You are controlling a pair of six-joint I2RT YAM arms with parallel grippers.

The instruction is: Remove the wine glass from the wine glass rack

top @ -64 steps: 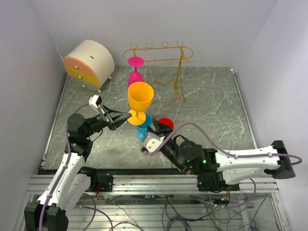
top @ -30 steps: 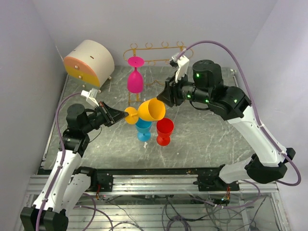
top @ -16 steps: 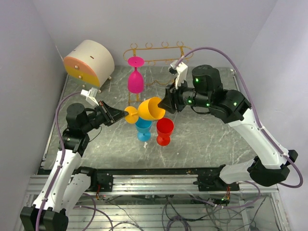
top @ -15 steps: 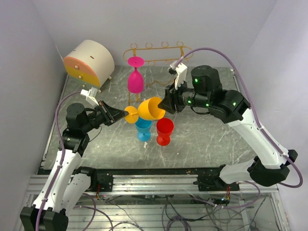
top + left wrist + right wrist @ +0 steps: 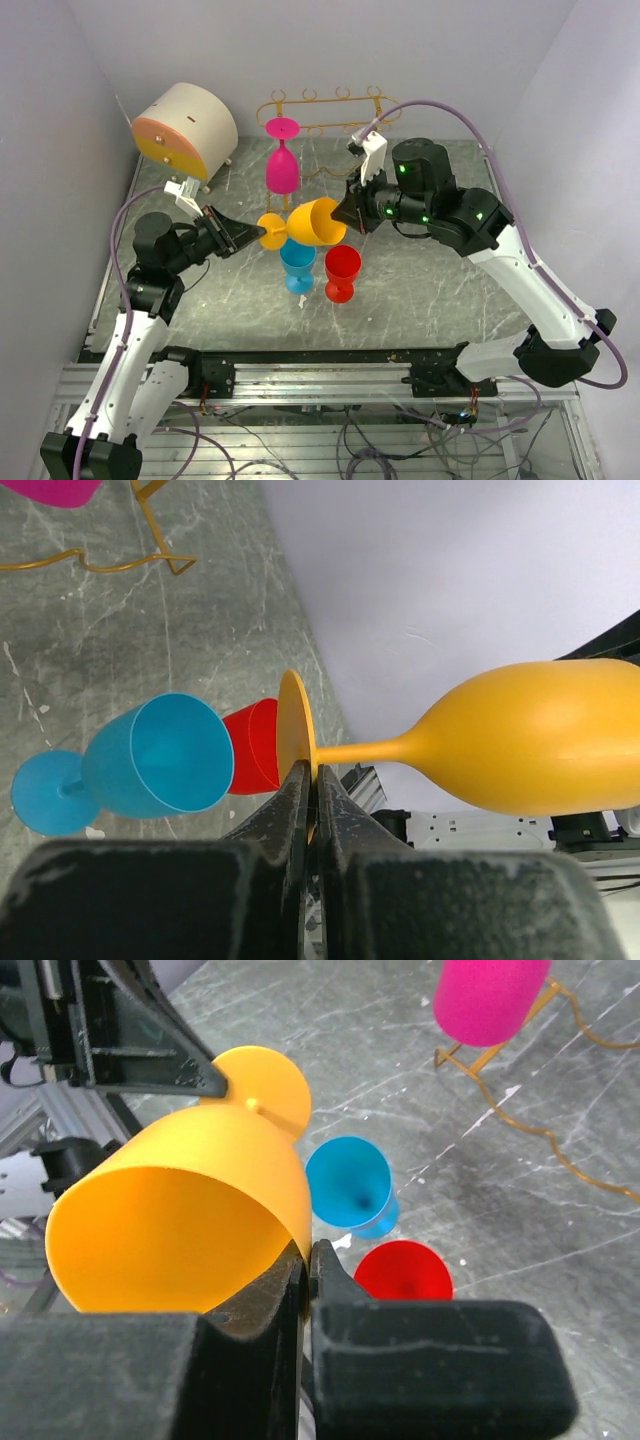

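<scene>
An orange wine glass (image 5: 312, 222) lies on its side in the air between both arms. My left gripper (image 5: 252, 235) is shut on the edge of its round foot (image 5: 297, 730). My right gripper (image 5: 345, 215) is shut on the bowl's rim (image 5: 300, 1235), with one finger inside the bowl and one outside. At the back stands the golden wire wine glass rack (image 5: 375, 130), and a pink wine glass (image 5: 281, 165) hangs upside down from its left end. The pink bowl (image 5: 490, 1000) also shows in the right wrist view.
A blue glass (image 5: 297, 262) and a red glass (image 5: 342, 270) stand on the grey marbled table just below the orange one. A cream round drawer box (image 5: 185, 130) with yellow and orange fronts sits at the back left. White walls close in the sides.
My right gripper came up to the orange bowl and closed on its rim. The glass, earlier upright in my left gripper, now lies sideways.
</scene>
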